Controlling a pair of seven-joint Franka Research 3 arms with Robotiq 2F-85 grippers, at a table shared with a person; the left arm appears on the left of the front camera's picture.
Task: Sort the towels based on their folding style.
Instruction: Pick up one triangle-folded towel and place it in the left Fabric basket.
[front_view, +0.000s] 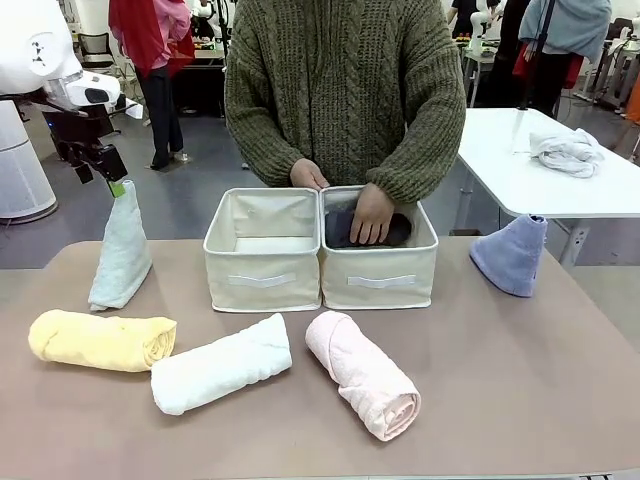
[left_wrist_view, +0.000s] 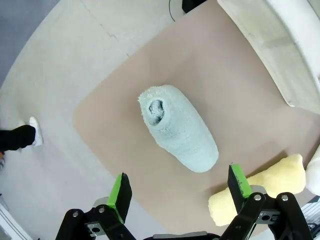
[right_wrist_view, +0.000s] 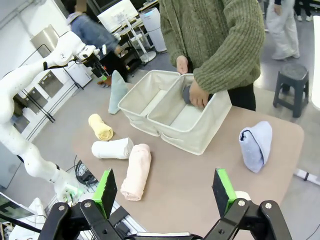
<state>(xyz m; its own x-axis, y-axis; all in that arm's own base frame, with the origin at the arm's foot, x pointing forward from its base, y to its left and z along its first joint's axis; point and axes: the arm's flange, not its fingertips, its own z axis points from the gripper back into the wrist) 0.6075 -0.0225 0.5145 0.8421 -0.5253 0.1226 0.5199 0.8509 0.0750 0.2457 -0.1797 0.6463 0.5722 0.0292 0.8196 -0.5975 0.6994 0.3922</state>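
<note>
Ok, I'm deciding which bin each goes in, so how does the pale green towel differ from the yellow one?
The pale green towel is folded into a pointed cone; the yellow towel is rolled into a cylinder. The green one stands upright, the yellow one lies on its side. The open left gripper hangs over the green one's tip, not the yellow one. Both sit outside the bins.

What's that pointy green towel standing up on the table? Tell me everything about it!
The pale green towel is soft, fuzzy terry cloth rolled into a cone. It stands on its wide base on the brown table, towards the robot's left, apart from the yellow roll and the cloth bins. From above, its pointed top shows a small hollow. The left gripper hangs open right over the tip; whether a green pad touches it is hard to tell.
</note>
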